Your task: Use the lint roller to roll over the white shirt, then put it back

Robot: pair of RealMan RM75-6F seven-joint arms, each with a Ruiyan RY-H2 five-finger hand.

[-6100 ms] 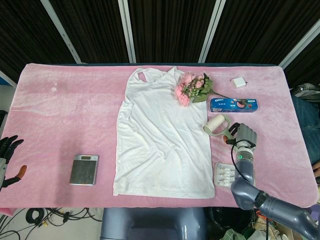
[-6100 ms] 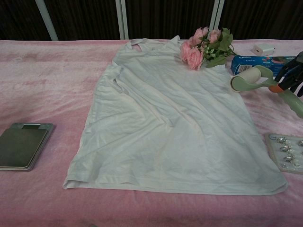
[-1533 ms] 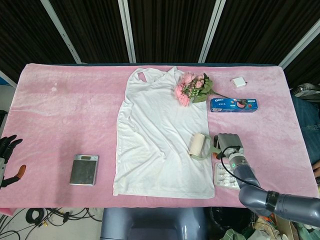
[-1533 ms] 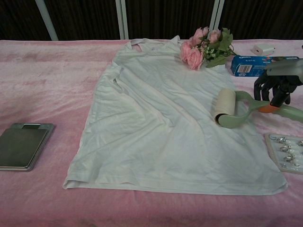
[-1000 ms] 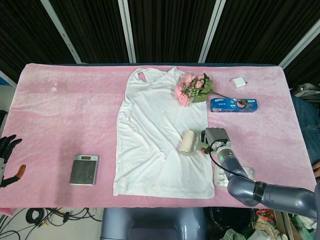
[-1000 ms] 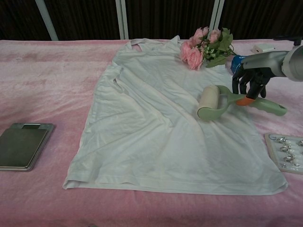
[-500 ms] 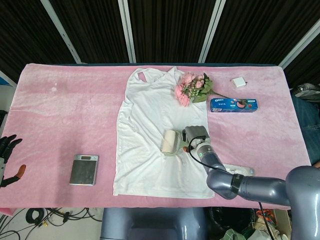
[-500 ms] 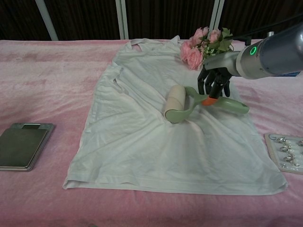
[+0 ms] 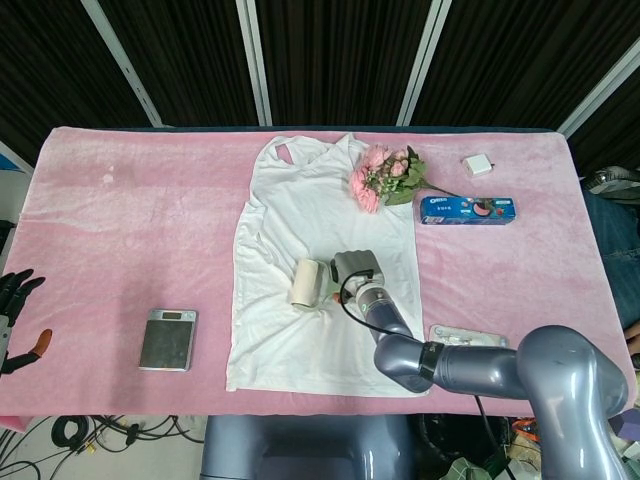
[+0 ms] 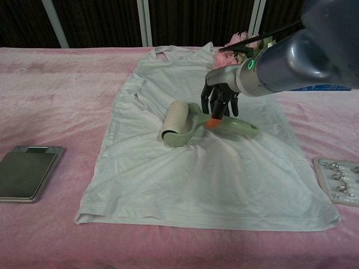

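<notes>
**Shirt may bunch under the roller**

Your right hand grips the roller by its handle, drum down on the shirt just ahead of your fingers. The cloth is loose and creased; press hard and it could drag. Your left hand idles far off, fingers spread.

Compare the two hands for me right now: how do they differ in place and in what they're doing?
The right hand is over the middle of the white shirt, gripping the lint roller by its green handle; the left hand holds nothing. The right hand's fingers are curled down around the handle; the left hand's fingers are apart. The right hand shows in both views; the left hand shows only at the head view's left edge, off the table. Both have dark fingers.
</notes>
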